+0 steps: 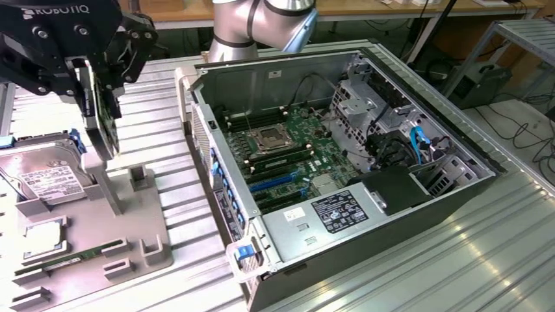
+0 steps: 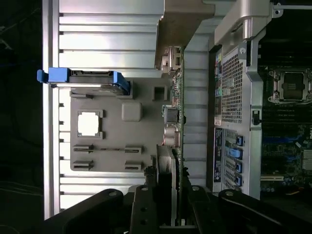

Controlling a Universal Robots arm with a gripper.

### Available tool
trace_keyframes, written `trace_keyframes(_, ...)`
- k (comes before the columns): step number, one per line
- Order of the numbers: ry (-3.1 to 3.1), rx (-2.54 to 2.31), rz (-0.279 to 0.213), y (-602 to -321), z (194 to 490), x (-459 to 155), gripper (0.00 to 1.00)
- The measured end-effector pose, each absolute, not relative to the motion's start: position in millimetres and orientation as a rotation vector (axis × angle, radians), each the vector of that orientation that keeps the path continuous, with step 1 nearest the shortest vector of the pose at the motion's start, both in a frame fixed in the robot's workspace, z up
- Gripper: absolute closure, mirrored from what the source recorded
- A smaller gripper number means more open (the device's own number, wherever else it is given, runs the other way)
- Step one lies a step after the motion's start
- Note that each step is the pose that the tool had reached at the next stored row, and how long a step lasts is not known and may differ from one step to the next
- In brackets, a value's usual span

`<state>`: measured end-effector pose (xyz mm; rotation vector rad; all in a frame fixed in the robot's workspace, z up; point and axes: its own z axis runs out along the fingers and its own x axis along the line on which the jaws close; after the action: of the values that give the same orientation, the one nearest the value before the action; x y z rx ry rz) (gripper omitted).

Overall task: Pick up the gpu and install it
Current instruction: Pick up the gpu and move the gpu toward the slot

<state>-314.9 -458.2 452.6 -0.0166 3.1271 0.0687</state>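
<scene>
Fingers (image 2: 144, 207) are clenched on the gpu (image 1: 103, 127), one black pad on each flat face. So the gripper (image 1: 98, 77) has the dark card pinched near its upper end, and the rest hangs down on edge below the pads. That's at the exterior view's left, over the gray moulded holder (image 1: 130, 240). The card's lower end sits close to one of the holder's upright posts, and we can't tell whether they touch. From the wrist view we get the card edge-on: thin, with silvery connectors along it.

The holder also carries a silver hard drive (image 1: 43, 175) with a white label and blue rails, a square chip (image 1: 43, 237) in a pocket, and a narrow green memory stick (image 1: 74, 257) in a slot. Everything rests on a ribbed, shiny metal table (image 1: 485, 260).

Moving right, the open tower case (image 1: 238, 84) lies on its side. Inside we see the green motherboard (image 1: 299, 146), a bare processor socket (image 1: 270, 136), blue slots (image 1: 273, 182) and blue cables (image 1: 416, 144). Behind it are the arm's gray base (image 1: 247, 26) and a wooden-looking desk (image 1: 364, 8).
</scene>
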Motion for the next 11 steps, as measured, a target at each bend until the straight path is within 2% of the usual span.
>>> trace_keyframes(6, 3.127, -0.017, 0.067, -458, 447, -273, 0.72)
trace_keyframes(11, 3.127, -0.017, 0.067, -458, 447, -267, 0.72)
